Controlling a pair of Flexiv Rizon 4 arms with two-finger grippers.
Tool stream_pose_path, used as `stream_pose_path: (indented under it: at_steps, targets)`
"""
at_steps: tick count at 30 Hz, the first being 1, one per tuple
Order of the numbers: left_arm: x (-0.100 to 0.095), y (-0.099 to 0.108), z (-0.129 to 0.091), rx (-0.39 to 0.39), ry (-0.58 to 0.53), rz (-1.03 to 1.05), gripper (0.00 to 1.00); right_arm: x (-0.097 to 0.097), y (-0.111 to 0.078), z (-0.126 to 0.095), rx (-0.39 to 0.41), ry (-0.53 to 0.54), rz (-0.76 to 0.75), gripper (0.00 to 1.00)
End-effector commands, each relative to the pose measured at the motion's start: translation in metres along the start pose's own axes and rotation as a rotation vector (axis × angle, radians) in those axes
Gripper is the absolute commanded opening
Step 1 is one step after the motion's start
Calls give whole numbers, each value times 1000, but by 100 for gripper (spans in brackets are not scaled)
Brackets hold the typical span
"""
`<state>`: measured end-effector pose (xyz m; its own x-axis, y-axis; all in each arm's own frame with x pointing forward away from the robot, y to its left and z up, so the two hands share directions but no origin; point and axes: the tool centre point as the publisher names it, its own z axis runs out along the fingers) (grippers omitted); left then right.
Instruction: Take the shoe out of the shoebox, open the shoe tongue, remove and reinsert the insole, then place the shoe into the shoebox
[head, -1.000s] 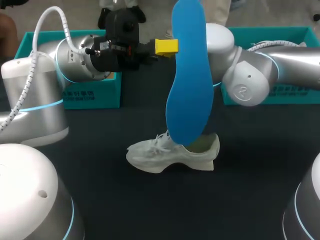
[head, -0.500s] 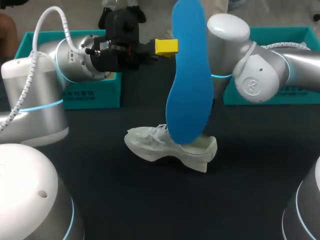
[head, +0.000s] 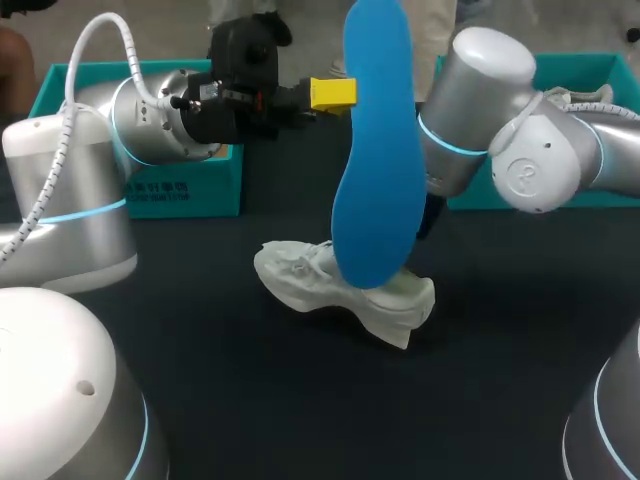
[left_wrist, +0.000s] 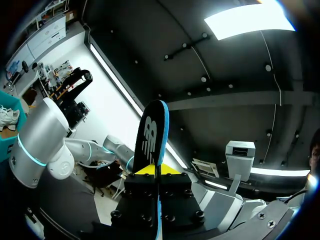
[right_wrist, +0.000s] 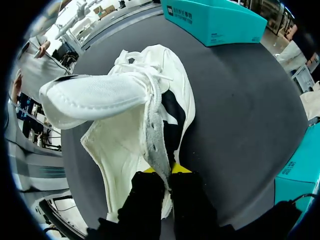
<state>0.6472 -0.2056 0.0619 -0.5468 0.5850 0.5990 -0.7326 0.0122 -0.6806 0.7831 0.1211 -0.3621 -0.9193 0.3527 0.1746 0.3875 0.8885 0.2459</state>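
While my left gripper (head: 332, 93) has stayed clamped on the blue insole (head: 378, 150), holding it upright above the table (head: 200, 350), my right gripper (right_wrist: 162, 172), pinched on the collar of the white shoe (head: 340, 295), has turned it within 1 s, toe swinging away. The shoe sits on the table under the insole. I judge this lines up the opening for reinsertion.

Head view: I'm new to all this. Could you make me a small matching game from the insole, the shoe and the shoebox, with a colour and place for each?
1. insole
2. shoe
3. shoebox

A. teal, at the far side of the table
B. white, resting on the dark table
C. blue, held upright above the table

Pairs: 1-C, 2-B, 3-A
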Motion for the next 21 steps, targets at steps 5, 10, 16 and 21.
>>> stream_pose_path:
  at_steps: [5, 10, 16, 21]
  targets:
    - [0, 0, 0, 2, 1, 1, 0, 2, -1, -1, -2, -4, -1, 0]
    - [0, 0, 0, 2, 1, 1, 0, -2, -3, -8, 37, -35, 246, 0]
    - [0, 0, 0, 2, 1, 1, 0, -1, -23, -14, -39, -81, 579, 0]
    - [0, 0, 0, 2, 1, 1, 0, 3, -23, -18, -75, -132, 738, 0]
